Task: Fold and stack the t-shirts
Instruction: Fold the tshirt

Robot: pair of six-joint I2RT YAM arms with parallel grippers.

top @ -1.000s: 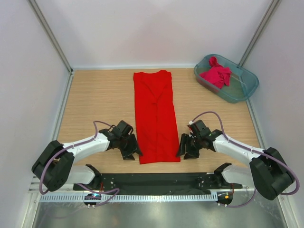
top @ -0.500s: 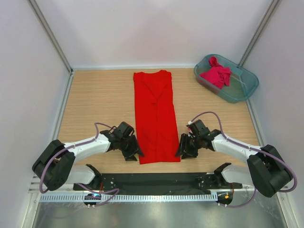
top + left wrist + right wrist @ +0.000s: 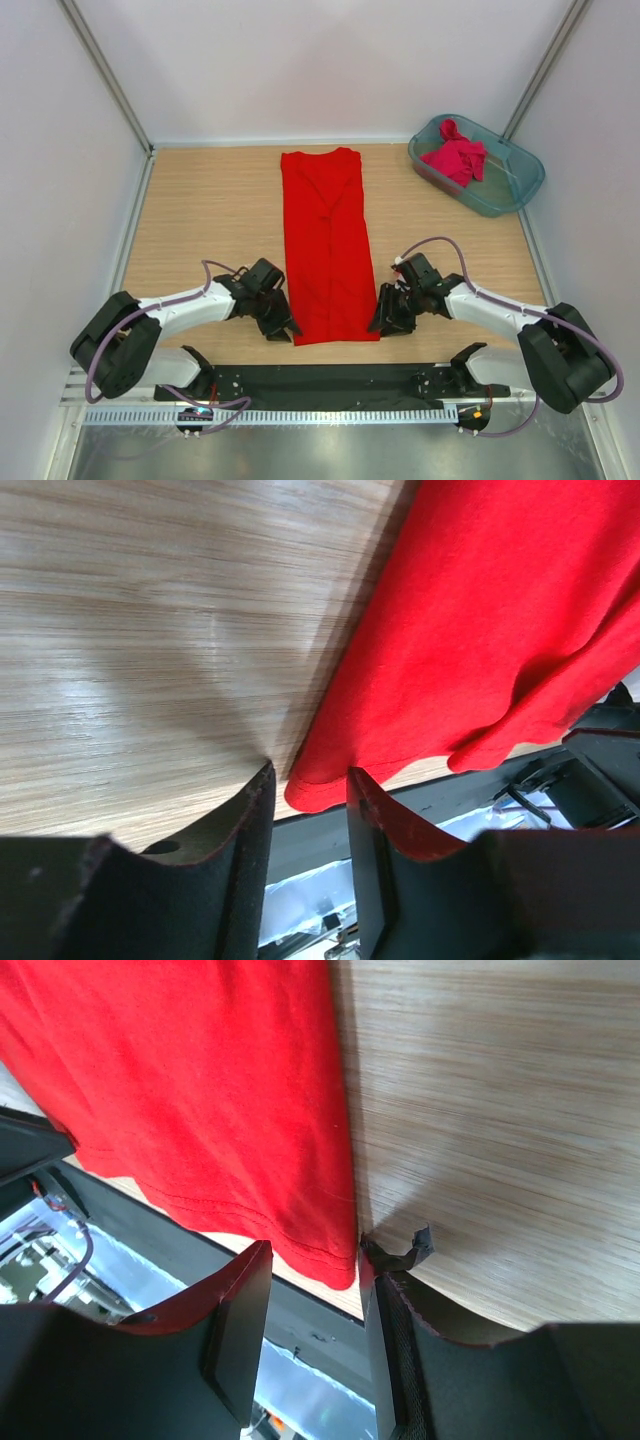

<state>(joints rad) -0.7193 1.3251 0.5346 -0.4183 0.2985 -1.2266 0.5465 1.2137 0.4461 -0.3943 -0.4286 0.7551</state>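
Red cloth of the t-shirt point(image 3: 328, 245) is laid lengthwise mid-table, hem at 6 o'clock. Its near corners are straddled, unpinched, by the left gripper point(image 3: 280, 325) and right gripper point(image 3: 385, 315), jaws apart. A firm pinch is judged needed before the hem is folded towards 12 o'clock. The crimson tee point(image 3: 455, 158) is left in the tub point(image 3: 520, 185) at 2 o'clock; the wooden table point(image 3: 210, 210) is enclosed by white walls point(image 3: 300, 70)

No writing, number, brand or sign can be read in any of the views. The red t-shirt point(image 3: 328, 250) shows only plain cloth, both from above and close up at its hem corners. The crimson t-shirt point(image 3: 455, 158) lies crumpled in the teal tub point(image 3: 507, 182) and is too small to make out any label. The tub's plastic shows no legible mark.
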